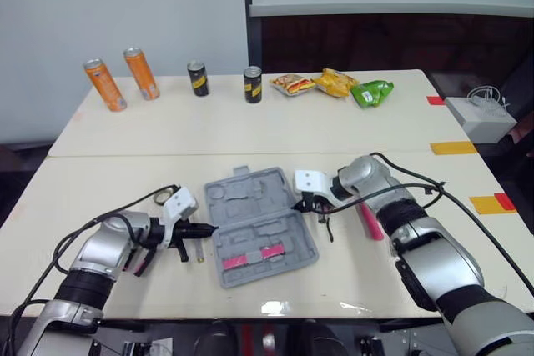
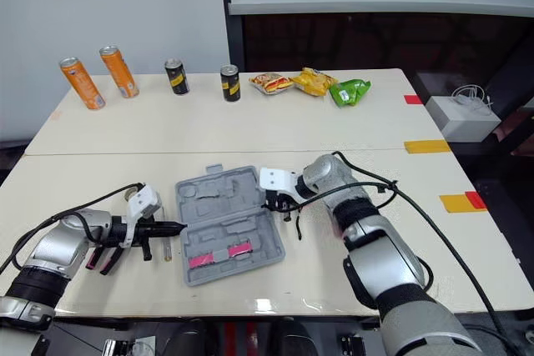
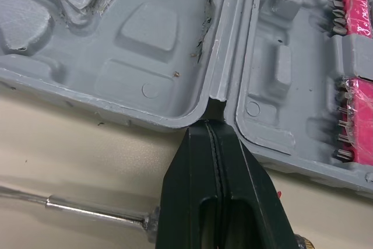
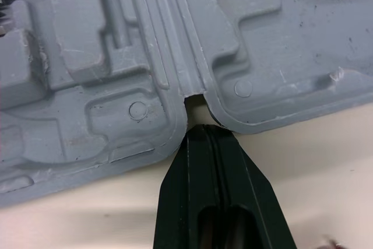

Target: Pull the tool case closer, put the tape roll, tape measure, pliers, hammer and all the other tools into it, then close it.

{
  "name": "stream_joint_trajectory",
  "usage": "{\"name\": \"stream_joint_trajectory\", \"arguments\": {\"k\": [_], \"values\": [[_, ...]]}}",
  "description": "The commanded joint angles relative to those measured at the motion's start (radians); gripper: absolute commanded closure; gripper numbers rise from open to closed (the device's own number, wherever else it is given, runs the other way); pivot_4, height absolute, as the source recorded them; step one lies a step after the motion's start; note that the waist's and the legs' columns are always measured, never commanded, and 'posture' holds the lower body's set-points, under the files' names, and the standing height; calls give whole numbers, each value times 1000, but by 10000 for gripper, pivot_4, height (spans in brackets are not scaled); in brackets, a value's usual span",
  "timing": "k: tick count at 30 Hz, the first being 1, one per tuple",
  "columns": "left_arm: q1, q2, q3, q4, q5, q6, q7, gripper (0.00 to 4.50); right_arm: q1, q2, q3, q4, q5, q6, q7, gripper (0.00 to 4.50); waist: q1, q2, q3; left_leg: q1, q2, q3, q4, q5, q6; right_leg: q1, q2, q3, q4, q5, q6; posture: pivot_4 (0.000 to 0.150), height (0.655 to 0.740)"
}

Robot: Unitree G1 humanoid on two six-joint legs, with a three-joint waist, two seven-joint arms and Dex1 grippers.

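While both of my arms reach inward, the tool case (image 1: pixel 250 206) lies open and flat on the surface (image 1: pixel 250 131), squarely between the left jaws and the right jaws. My left jaws are clenched, fingers (image 3: pixel 189 193) pressed flat together with nothing between them, and their tip sits in the hinge notch on that side of the case, touching the grey plastic as far as I can judge. My right jaws are likewise clenched on nothing, their tip just at the matching hinge notch on the opposite edge, a sliver of bare surface showing ahead of it. Pink bit holders (image 1: pixel 254 254) sit in the half of the case nearer me. Just beside the left jaws a screwdriver (image 3: pixel 87 211) lies on the surface, and what looks like the tape roll (image 1: pixel 161 198) rests just behind them. A pink-handled tool (image 1: pixel 370 223) lies behind the right jaws, beside the forearm. Well beyond both jaws stand two orange cans (image 1: pixel 106 85), two dark cans (image 1: pixel 252 84) and some snack bags (image 1: pixel 336 82)
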Motion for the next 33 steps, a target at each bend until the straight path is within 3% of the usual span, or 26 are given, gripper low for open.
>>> {"name": "stream_joint_trajectory", "arguments": {"k": [1,13,33], "values": [[-30,-4,-15,13,13,-41,-42,44785,85,-24,7,-176,24,97,39,44777,0,0,0,0,0,0,0,0,0,0,0,0,0,0,0,1500,7400],[-43,-22,-66,-12,45,-50,-118,44785,358,-141,-29,-636,98,344,10,44777,9,-1,0,1,0,0,-1,0,0,2,0,0,-2,0,1,1500,7400],[52,-9,-120,-190,42,20,-135,44785,624,-268,-67,-984,189,527,-70,44777,22,0,-1,6,0,-1,-6,-1,-2,12,0,0,-12,1,2,1500,7400]]}}
